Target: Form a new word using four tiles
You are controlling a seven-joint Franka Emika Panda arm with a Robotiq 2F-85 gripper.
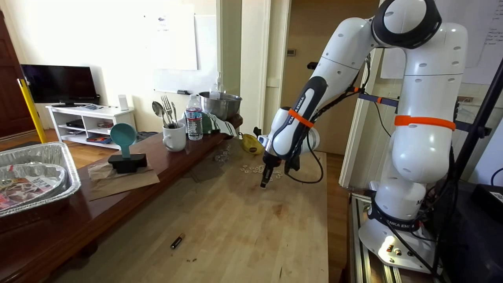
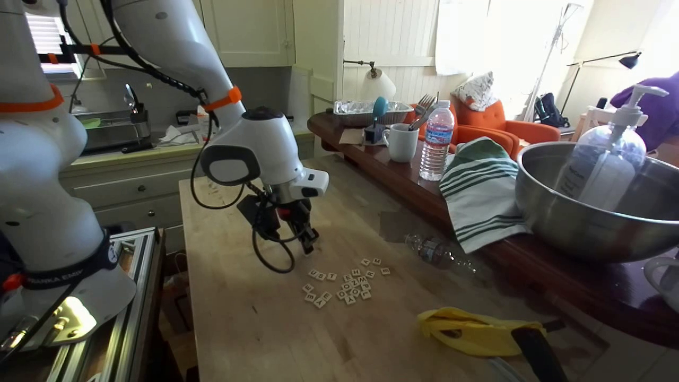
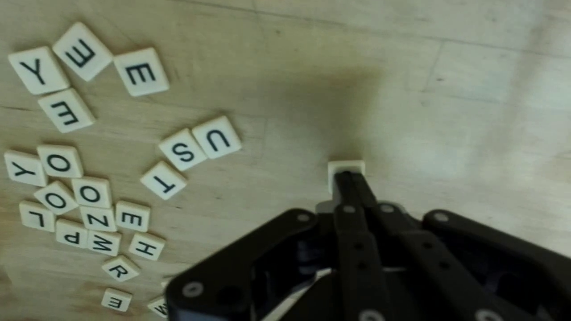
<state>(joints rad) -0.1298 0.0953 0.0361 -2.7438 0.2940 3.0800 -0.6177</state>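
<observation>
The fingers (image 3: 344,191) are together, nothing clamped between them; their tips cover part of a lone tile (image 3: 346,165) on the tabletop (image 3: 482,187), its letter hidden, contact unconfirmed. For the likely slide, press lightly near centre and move slowly to prevent rotation. Steer toward the free side of the U tile (image 3: 217,137), aligning with the S tile (image 3: 183,150) and T tile (image 3: 163,180). Avoid the farther tile cluster (image 3: 91,195).

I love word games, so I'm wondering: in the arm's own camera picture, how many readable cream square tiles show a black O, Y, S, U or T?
Cream square tiles with a black O: 3
Y tiles: 2
S tile: 1
U tile: 1
T tile: 1
Total readable: 8
</observation>
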